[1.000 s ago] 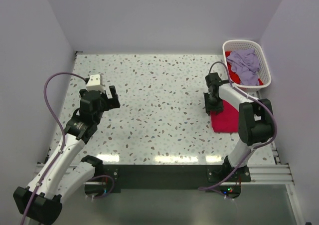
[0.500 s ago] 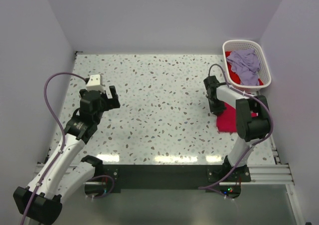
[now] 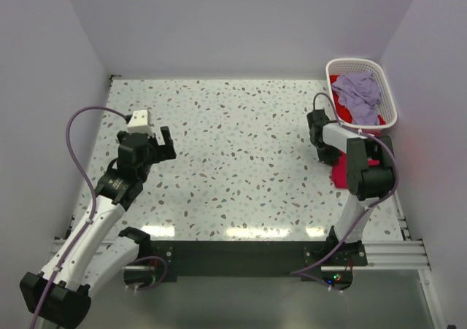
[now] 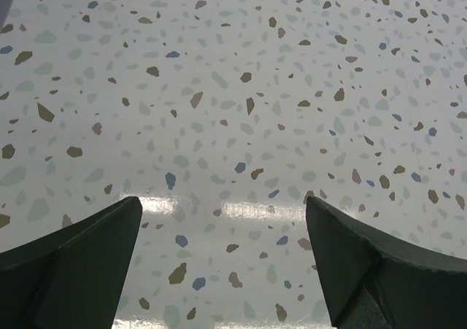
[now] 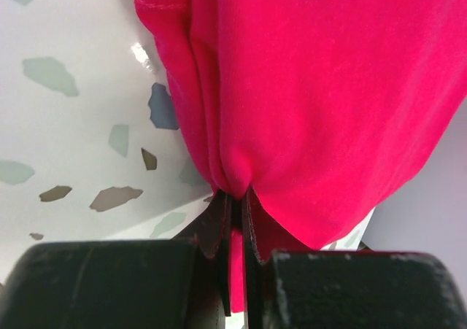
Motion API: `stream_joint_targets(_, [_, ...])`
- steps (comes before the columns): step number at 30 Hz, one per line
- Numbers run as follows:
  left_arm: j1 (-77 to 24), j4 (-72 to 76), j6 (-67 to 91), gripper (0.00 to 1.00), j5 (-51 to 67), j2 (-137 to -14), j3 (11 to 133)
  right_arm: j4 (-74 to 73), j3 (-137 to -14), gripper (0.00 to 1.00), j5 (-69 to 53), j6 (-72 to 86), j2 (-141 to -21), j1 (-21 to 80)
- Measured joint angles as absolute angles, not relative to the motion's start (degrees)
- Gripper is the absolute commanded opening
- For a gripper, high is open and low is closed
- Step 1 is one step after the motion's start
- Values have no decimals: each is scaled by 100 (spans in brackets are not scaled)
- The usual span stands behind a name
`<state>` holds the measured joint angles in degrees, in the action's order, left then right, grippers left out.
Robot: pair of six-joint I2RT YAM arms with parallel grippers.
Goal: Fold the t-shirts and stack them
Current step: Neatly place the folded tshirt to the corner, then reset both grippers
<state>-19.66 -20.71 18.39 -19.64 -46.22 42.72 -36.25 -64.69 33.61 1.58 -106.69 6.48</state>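
Note:
A crimson red t-shirt (image 3: 341,173), folded small, lies at the right side of the table, partly under my right arm. My right gripper (image 3: 326,156) is shut on this red t-shirt's edge; the right wrist view shows the cloth (image 5: 314,88) pinched between the closed fingers (image 5: 219,227). A pale lavender t-shirt (image 3: 357,90) lies crumpled on another red t-shirt (image 3: 356,113) inside the white basket (image 3: 387,95). My left gripper (image 3: 157,141) is open and empty above the bare table at the left; its fingers (image 4: 80,263) stand wide apart over the speckled top.
The white slotted basket stands at the far right corner, close to the right wall. Pale walls enclose the speckled table (image 3: 233,146) on three sides. The arm bases and a black rail (image 3: 241,256) run along the near edge.
My right gripper has moved right, dragging the red t-shirt with it. The shirt now shows less and lies nearer the right edge. The left arm has not moved.

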Motion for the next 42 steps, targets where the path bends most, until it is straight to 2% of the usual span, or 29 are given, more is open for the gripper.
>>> stream_joint_targets(10, [-1966,-2071,1839,100,-1959,-4644,4252,-3336,-6401,0,3516,-108,-10678,539])
stream_joint_targets(16, [-1966,-2071,1839,100,-1959,-4644,4250,-3249,-6364,10,3533,-174,-10680,510])
stream_joint_targets(17, [-1966,-2071,1841,100,-1959,-4644,4250,-3245,-6361,16,3548,-169,-10680,513])
stream_joint_targets(19, [-1966,-2071,1839,100,-1959,-4646,4250,-3242,-6361,20,3559,-145,-10680,510])
stream_joint_targets(20, [-1966,-2069,1841,100,-1962,-4646,4250,-3245,-6361,30,3562,-128,-10680,508])
stream_joint_targets(22, [-1966,-2071,1839,100,-1970,-4644,4250,-3256,-6361,41,3492,-40,-10656,506])
stream_joint_targets(25, [-1966,-2069,1841,100,-1977,-4628,4246,-3332,-6344,53,3273,130,-10455,502])
stream_joint_targets(26, [-1966,-2071,1841,100,-1981,-4609,4239,-3369,-6329,61,3107,224,-10287,504])
stream_joint_targets(29, [-1966,-2093,1844,100,-2005,-4541,4230,-3594,-6326,74,2532,517,-9529,574])
stream_joint_targets(32, [-1966,-2370,1876,100,-2095,-4480,4289,-3865,-6357,86,2003,803,-8344,650])
stream_joint_targets(34, [-1966,-2663,1918,100,-2189,-4423,4392,-4132,-6490,87,1763,980,-7439,672])
stream_joint_targets(36, [-1968,-2985,1984,100,-2265,-4324,4541,-4403,-6733,97,1625,1170,-6578,670])
stream_joint_targets(42, [-1970,-3948,2228,100,-2432,-3745,5422,-4858,-7126,99,1549,1420,-4287,670])
